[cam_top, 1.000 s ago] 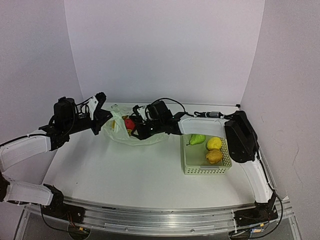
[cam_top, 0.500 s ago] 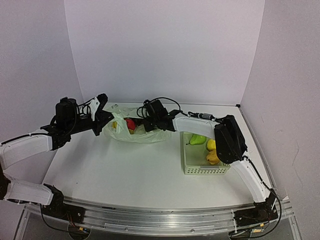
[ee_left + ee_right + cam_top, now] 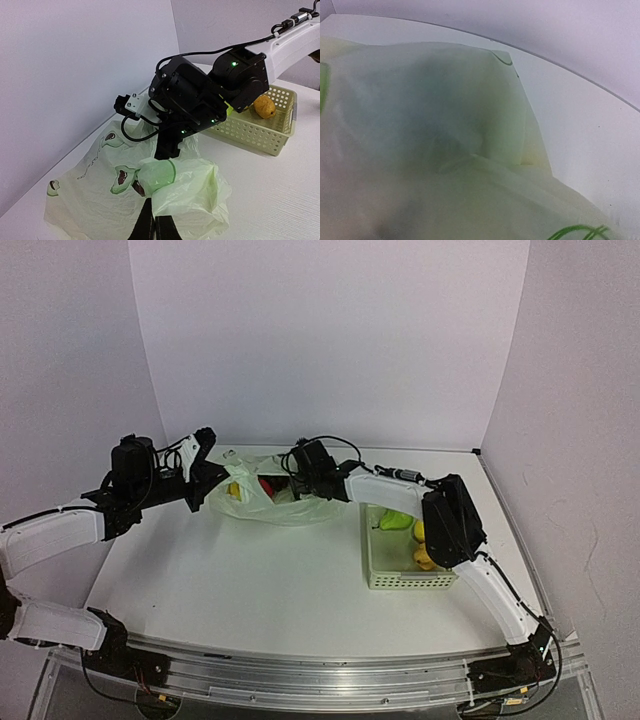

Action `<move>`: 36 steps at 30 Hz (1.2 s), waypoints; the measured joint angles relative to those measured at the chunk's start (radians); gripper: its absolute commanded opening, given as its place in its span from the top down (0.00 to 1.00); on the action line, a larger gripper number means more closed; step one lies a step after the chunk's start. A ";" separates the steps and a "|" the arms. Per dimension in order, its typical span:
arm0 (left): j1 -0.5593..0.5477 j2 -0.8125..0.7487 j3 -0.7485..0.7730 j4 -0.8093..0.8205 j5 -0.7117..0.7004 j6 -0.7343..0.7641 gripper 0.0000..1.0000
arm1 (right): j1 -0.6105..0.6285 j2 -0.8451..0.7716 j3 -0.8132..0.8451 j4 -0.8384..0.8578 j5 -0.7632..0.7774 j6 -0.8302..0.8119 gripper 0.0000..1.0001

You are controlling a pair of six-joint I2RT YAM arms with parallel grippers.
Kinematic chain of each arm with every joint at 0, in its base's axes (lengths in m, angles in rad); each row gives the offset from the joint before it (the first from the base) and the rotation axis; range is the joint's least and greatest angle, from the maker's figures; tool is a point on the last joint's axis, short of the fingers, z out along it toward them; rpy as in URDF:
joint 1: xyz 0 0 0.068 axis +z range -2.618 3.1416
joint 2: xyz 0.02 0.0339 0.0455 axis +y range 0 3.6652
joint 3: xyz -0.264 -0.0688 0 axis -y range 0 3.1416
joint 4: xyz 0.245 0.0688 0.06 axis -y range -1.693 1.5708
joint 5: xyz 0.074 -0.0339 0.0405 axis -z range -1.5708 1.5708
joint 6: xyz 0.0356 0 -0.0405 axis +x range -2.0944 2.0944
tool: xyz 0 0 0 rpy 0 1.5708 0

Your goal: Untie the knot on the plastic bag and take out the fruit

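Note:
The pale green plastic bag point(image 3: 272, 502) lies at the back left of the table with its mouth held open; no tied knot shows. My left gripper point(image 3: 214, 480) is shut on a bunched edge of the bag point(image 3: 165, 177), its fingers point(image 3: 142, 225) closed under the plastic. My right gripper point(image 3: 292, 480) reaches into the bag mouth; its black body point(image 3: 192, 97) shows in the left wrist view, fingers hidden in the plastic. The right wrist view shows mostly bag film point(image 3: 445, 150). A red apple point(image 3: 266, 483) shows inside the bag.
A pale green lattice basket point(image 3: 408, 578) stands right of the bag, holding a green pear point(image 3: 396, 519) and two yellowish round fruits point(image 3: 421, 531). It also shows in the left wrist view point(image 3: 250, 135) with a brownish fruit point(image 3: 264, 106). White walls close the back and sides.
My right gripper has moved right and deeper into the bag mouth. The bag film has risen over part of the apple. The left arm has held still.

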 measured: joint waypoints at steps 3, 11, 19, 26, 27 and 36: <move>0.000 0.000 0.000 -0.001 0.005 0.000 1.00 | -0.010 0.047 0.038 0.005 0.016 -0.001 0.22; 0.000 0.001 0.000 -0.004 0.017 0.001 1.00 | -0.027 0.069 0.058 -0.008 0.017 0.026 0.50; 0.000 0.001 0.000 -0.004 0.018 0.000 1.00 | -0.041 0.068 0.072 0.019 0.021 0.083 0.81; 0.000 0.001 0.000 -0.002 0.018 0.000 1.00 | -0.055 -0.026 -0.029 -0.012 -0.147 0.130 0.92; 0.000 0.001 0.000 -0.002 0.018 0.000 1.00 | -0.056 -0.043 -0.048 -0.019 -0.179 0.131 0.92; 0.000 0.001 0.000 0.001 0.017 0.000 1.00 | -0.062 -0.325 -0.395 0.032 -0.436 0.164 0.93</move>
